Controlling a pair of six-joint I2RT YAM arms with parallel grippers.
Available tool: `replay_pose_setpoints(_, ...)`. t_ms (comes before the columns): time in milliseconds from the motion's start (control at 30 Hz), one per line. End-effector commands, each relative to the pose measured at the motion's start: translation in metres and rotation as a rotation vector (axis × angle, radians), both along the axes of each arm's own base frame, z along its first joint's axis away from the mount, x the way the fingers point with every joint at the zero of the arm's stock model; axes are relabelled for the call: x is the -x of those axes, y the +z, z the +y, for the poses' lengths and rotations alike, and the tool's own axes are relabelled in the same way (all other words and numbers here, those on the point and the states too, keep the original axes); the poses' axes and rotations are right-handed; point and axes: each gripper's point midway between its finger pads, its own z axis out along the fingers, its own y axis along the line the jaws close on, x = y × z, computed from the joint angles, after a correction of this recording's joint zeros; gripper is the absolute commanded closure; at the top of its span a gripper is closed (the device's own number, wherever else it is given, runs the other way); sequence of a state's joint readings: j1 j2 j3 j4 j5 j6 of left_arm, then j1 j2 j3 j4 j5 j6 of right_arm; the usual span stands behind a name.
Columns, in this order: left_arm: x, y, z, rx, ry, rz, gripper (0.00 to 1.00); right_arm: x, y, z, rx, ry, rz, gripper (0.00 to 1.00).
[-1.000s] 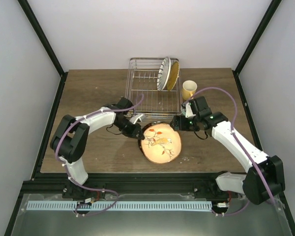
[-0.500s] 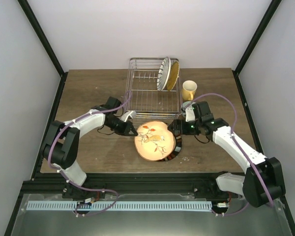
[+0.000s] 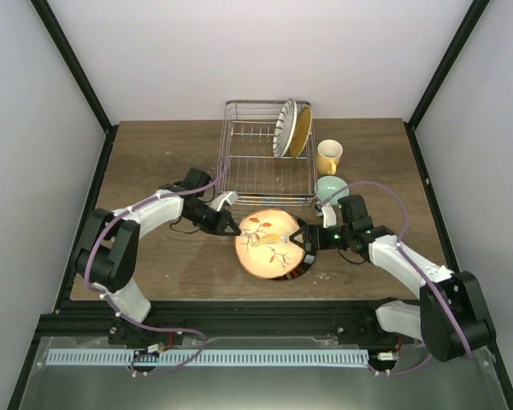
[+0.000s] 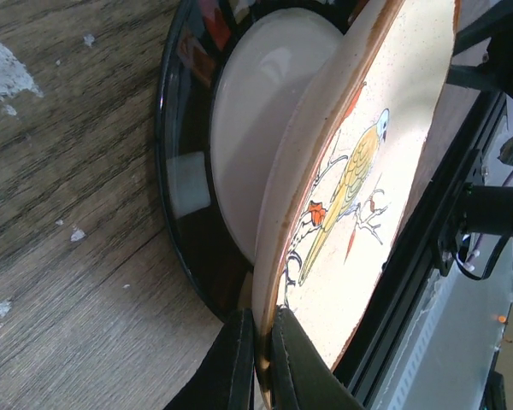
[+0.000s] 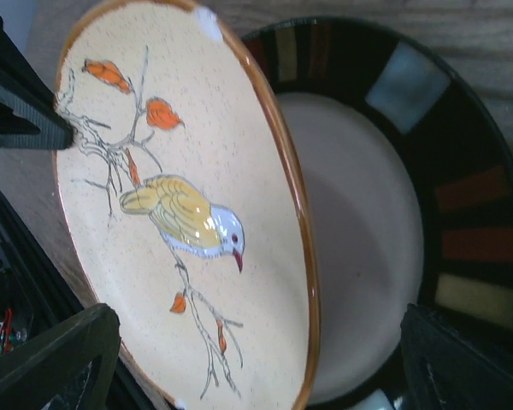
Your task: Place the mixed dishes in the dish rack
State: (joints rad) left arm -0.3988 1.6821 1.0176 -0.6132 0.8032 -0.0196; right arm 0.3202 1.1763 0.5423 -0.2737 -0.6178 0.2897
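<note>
Two plates (image 3: pixel 288 128) upright in rack (image 3: pixel 225 145) — mug (image 3: pixel 328 156), bowl (image 3: pixel 331 188) beside; bird plate (image 3: pixel 269 243) tilted.

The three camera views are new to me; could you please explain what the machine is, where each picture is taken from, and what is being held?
These are two robot arms bolted at the near edge of a wooden table, each ending in a two-finger gripper. The wide picture looks down from above and behind them. The other two come from cameras on the wrists.

The left gripper is pinched on the rim of a bird plate, holding it tilted over a dark-rimmed plate that lies flat. The right gripper is open, facing the bird plate's opposite edge.

Behind stands a wire dish rack with a striped plate and a yellow plate upright in it. A yellow mug and a mint bowl sit to its right.
</note>
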Motion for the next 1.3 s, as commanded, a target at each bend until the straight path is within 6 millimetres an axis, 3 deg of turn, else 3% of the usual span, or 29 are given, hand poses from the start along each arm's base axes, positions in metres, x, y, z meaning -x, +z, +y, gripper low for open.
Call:
replay_pose_setpoints(0,0.000,0.028,-0.015,0.144,-0.064,-0.057,1.00,-0.020,0.014,0.011,-0.069,0.039,-0.087,0.09)
replay_pose_setpoints(400,0.001,0.033,-0.014,0.166,-0.093,-0.065,1.00,-0.016,-0.003,0.038,-0.277,0.215,0.008,0.13)
replay_pose_setpoints(600,-0.002,0.032,-0.014,0.166,-0.107,-0.062,1.00,-0.025,0.016,0.047,-0.332,0.283,-0.062,0.17)
replay_pose_setpoints(733,-0.003,0.031,-0.016,0.168,-0.112,-0.061,1.00,-0.030,0.027,0.052,-0.363,0.322,-0.075,0.30)
replay_pose_setpoints(867,-0.004,0.031,-0.016,0.172,-0.112,-0.056,1.00,-0.032,0.035,0.054,-0.372,0.343,-0.092,0.35)
replay_pose_setpoints(1033,-0.006,0.031,-0.017,0.176,-0.111,-0.053,1.00,-0.027,0.036,0.054,-0.370,0.375,-0.073,0.43)
replay_pose_setpoints(1267,-0.009,0.030,-0.018,0.176,-0.109,-0.054,1.00,-0.020,0.033,0.061,-0.378,0.415,-0.042,0.46)
